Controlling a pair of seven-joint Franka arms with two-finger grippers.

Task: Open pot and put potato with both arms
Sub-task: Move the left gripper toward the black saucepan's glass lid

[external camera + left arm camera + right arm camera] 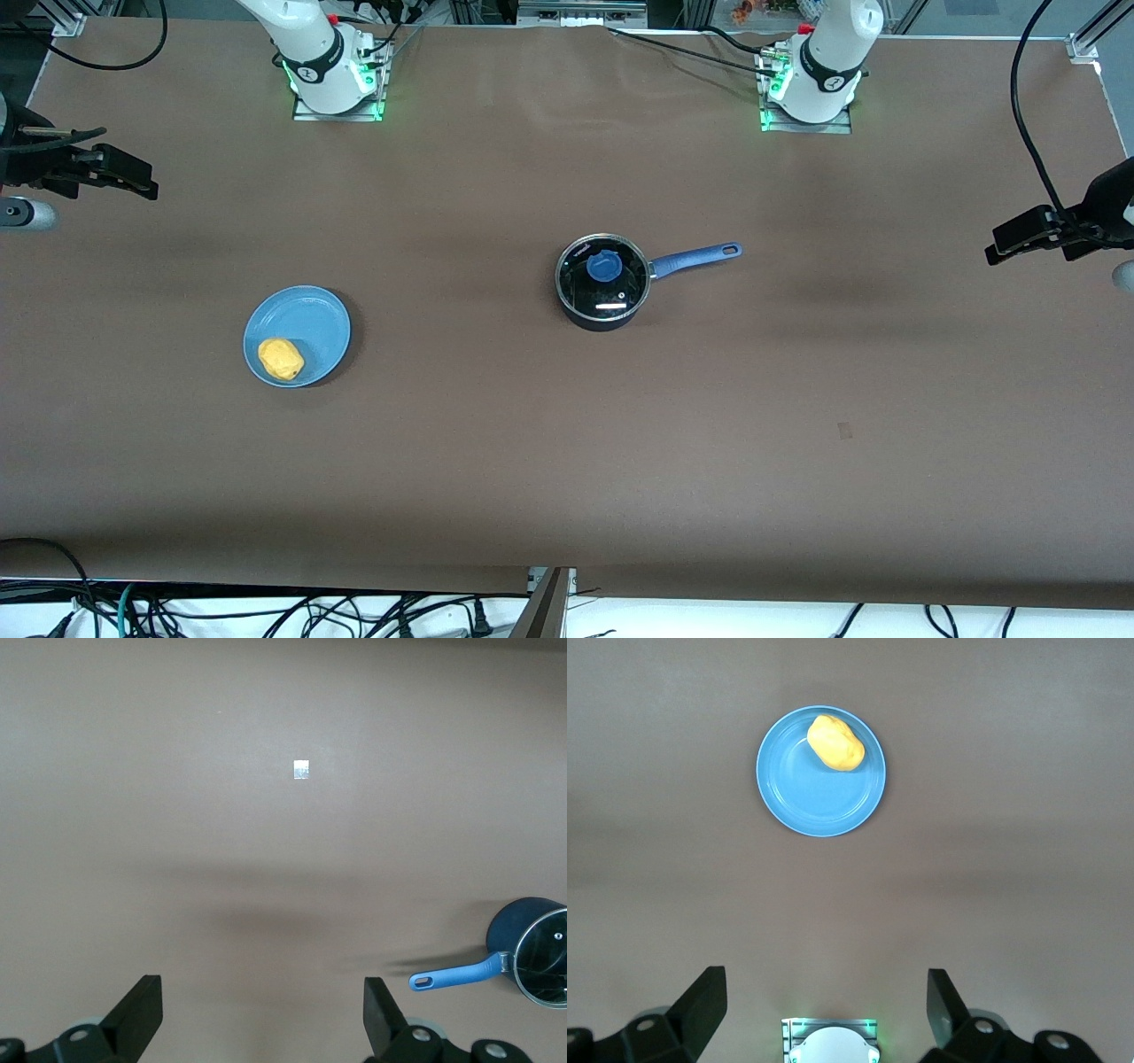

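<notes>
The black pot stands near the table's middle with its glass lid and blue knob on, its blue handle pointing toward the left arm's end. The yellow potato lies on a blue plate toward the right arm's end. My left gripper is open and empty, high over its end of the table; its wrist view shows the pot off to one side. My right gripper is open and empty, high over its end; its wrist view shows the potato on the plate.
The arm bases stand along the edge farthest from the front camera. A small tape mark lies on the brown table. Cables hang by the nearest edge.
</notes>
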